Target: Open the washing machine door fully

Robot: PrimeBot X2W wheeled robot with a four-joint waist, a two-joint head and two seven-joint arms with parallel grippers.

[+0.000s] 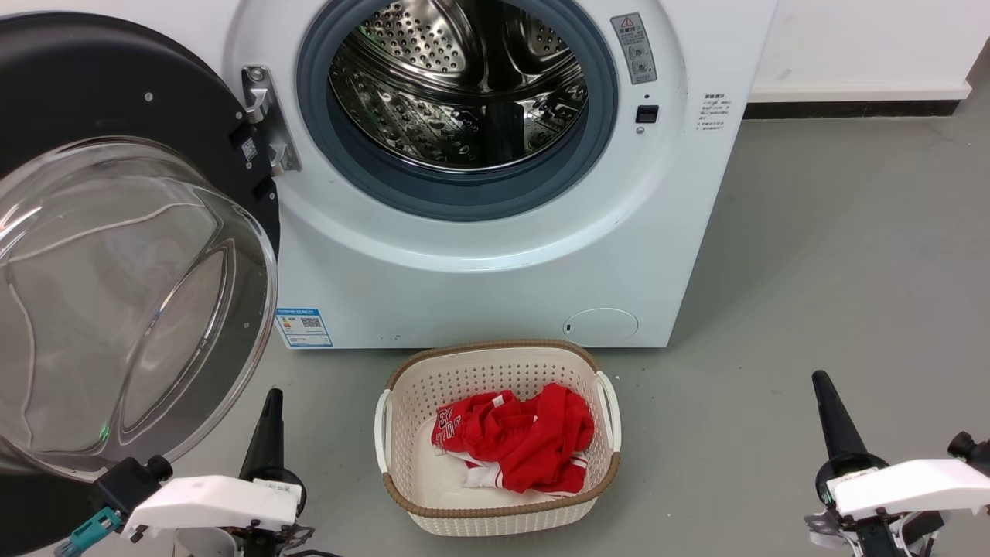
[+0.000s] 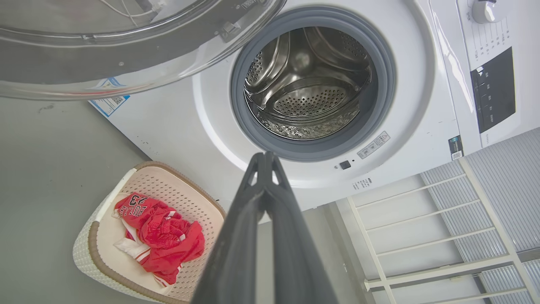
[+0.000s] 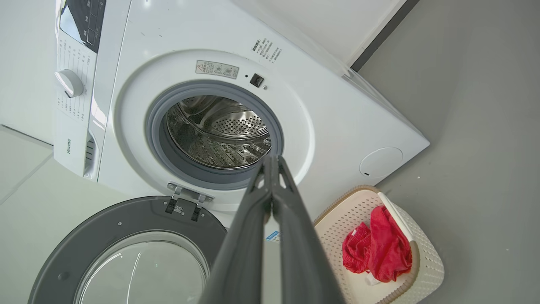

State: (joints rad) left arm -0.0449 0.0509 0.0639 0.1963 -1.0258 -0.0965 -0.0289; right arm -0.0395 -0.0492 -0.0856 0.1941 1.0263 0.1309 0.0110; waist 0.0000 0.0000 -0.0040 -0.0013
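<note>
Glossy black around its bulging glass bowl, the washing machine door (image 1: 124,271) stands swung wide at the left of the head view, hinged to the white washing machine (image 1: 479,271), whose steel drum (image 1: 464,85) gapes at upper centre. At lower left, below the door, the left pincer (image 1: 267,433) is clenched on nothing. Further right a cream basket (image 1: 495,360) holding a red garment (image 1: 526,441) sits on the grey floor (image 1: 851,255) before the machine, and at lower right the right pincer (image 1: 831,418) is likewise clenched and empty.
</note>
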